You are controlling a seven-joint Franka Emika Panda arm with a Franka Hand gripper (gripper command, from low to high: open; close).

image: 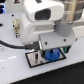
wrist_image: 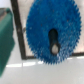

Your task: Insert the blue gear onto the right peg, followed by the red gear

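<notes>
Directly under the gripper [image: 50, 50], the blue gear [wrist_image: 51, 31] sits on the plate [image: 34, 60]; grip state unclear. The red gear seems still to go.

Showing bright blue all over: the blue gear [wrist_image: 50, 27], its toothed rim the same saturated shade, its centre slot reading as near-black with a dull brownish-grey spot at the lower end. Appearing pale grey with a thin black frame: the plate [image: 34, 61] beneath it. Gleaming white with soft grey shading: the robot arm [image: 45, 20], trailing a black cable [image: 9, 44]. Looking white to faint lavender: the table [image: 15, 72]. Sitting dark teal-green at the wrist view's edge: an unidentifiable blurred block [wrist_image: 6, 35].
</notes>
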